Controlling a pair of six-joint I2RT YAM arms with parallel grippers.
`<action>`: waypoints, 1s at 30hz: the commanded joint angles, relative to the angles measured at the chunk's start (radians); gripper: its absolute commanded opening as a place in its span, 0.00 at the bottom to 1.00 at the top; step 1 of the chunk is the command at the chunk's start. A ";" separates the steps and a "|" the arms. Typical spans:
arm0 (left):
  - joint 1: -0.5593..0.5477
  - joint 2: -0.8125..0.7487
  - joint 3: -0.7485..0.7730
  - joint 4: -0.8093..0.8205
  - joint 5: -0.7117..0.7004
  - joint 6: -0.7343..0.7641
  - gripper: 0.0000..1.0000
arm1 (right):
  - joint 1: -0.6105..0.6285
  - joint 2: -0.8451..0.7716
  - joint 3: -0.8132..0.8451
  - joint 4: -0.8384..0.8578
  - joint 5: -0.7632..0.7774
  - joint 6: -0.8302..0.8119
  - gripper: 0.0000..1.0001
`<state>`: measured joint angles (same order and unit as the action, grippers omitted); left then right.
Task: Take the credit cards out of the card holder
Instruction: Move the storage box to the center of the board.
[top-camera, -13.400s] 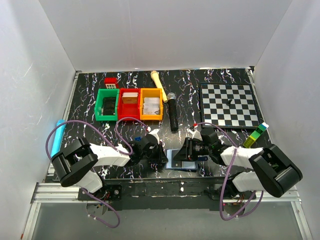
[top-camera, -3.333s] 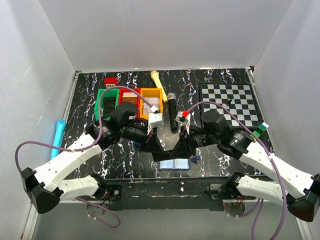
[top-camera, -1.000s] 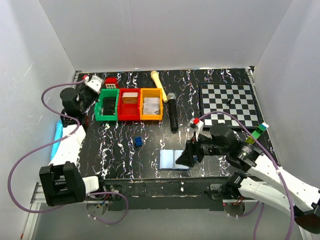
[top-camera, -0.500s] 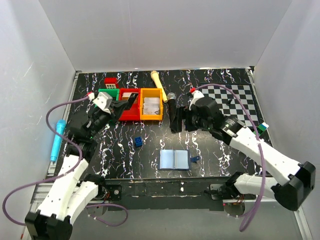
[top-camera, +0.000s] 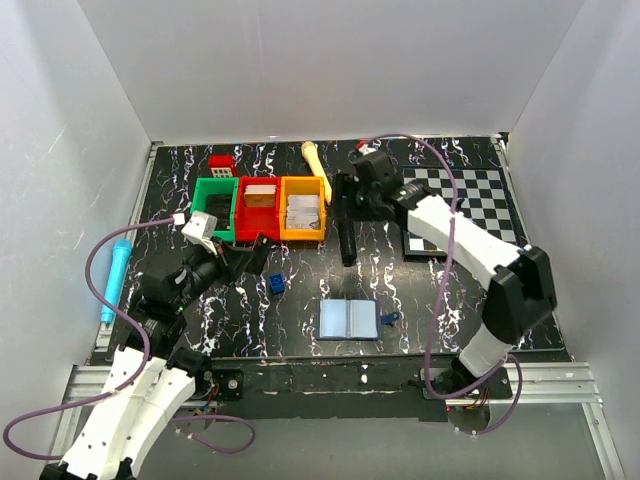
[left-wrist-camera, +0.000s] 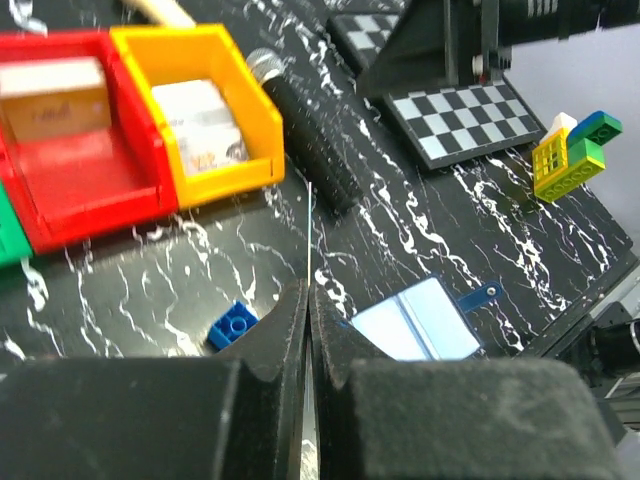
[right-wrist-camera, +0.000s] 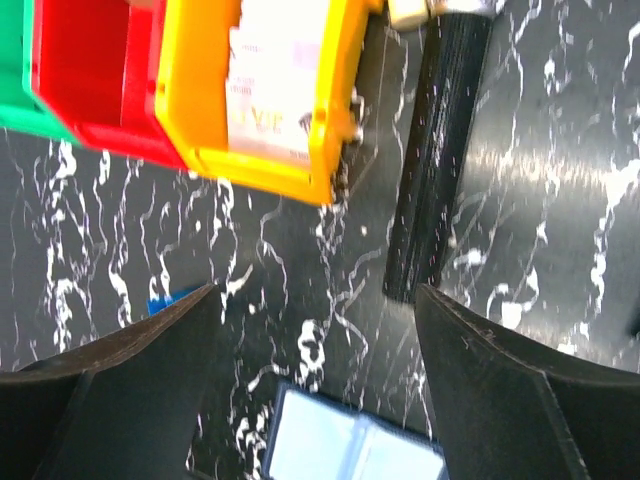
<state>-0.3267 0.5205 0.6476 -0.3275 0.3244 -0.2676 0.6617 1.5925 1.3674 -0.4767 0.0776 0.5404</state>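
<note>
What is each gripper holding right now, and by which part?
The left gripper is shut on what looks like a credit card, seen edge-on, pinched at its near edge. The right gripper is open, holding nothing.

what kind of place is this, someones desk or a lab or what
Probably a robot test cell in a lab: white panels wall in a black marbled table, two robot arms stand at its near edge, and unrelated props lie about: coloured bins, a chessboard, a microphone.
</note>
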 joint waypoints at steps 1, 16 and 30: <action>-0.015 -0.022 0.000 -0.165 -0.108 -0.130 0.00 | -0.007 0.127 0.166 -0.036 0.054 -0.031 0.85; -0.055 -0.102 -0.048 -0.197 -0.194 -0.162 0.00 | -0.005 0.422 0.401 -0.111 0.018 -0.054 0.75; -0.081 -0.103 -0.057 -0.193 -0.212 -0.116 0.00 | -0.004 0.560 0.532 -0.165 -0.028 -0.063 0.66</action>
<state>-0.3965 0.4164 0.5842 -0.5240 0.1352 -0.4088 0.6567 2.1345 1.8595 -0.6128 0.0647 0.4915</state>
